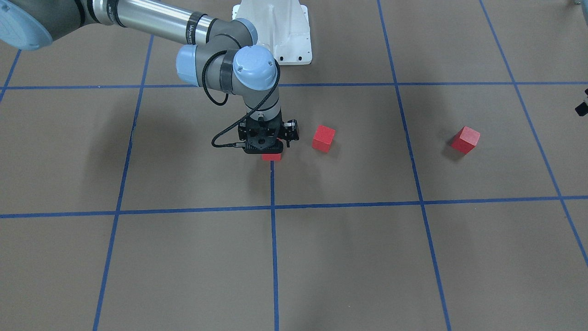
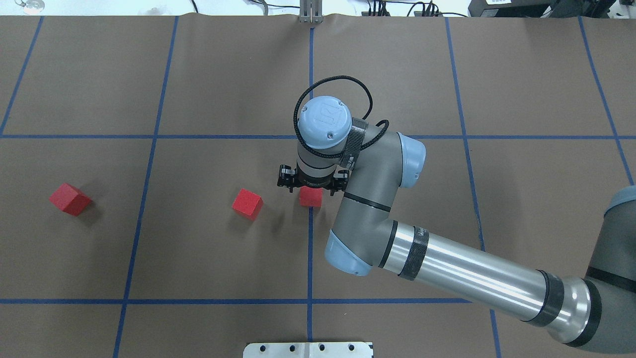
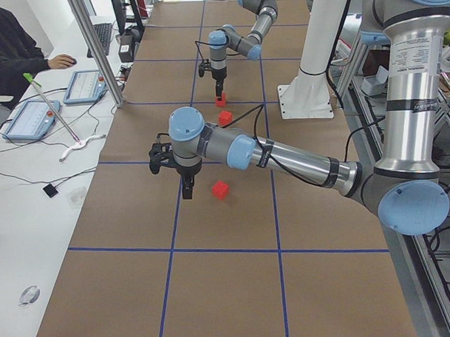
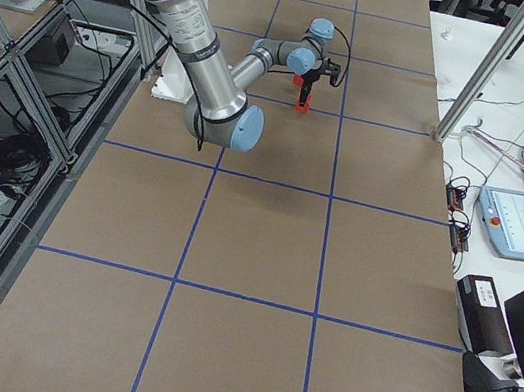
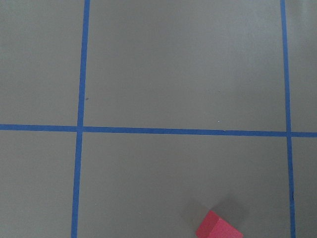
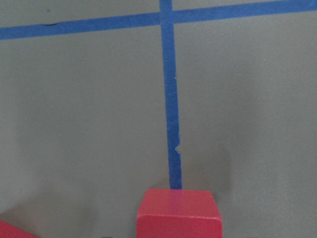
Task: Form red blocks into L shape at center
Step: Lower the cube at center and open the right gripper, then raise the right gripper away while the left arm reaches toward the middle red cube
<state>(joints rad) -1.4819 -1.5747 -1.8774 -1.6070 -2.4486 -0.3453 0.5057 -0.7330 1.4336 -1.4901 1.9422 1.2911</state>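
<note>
Right gripper [image 1: 266,146] poised over red block [image 2: 310,198] on the middle blue line [image 2: 310,248]
Both grippers are open and empty. Left gripper [image 3: 187,190] hangs near the outermost block [image 2: 70,199]; a third block [image 2: 247,203] lies between.

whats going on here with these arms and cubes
The right arm's tool is down over one red block on the middle blue line at the center; it isn't gripping it. A second block lies close beside it, not touching. The third block lies far toward the robot's left, with the left arm's tool hovering nearby. No L shape yet.
</note>
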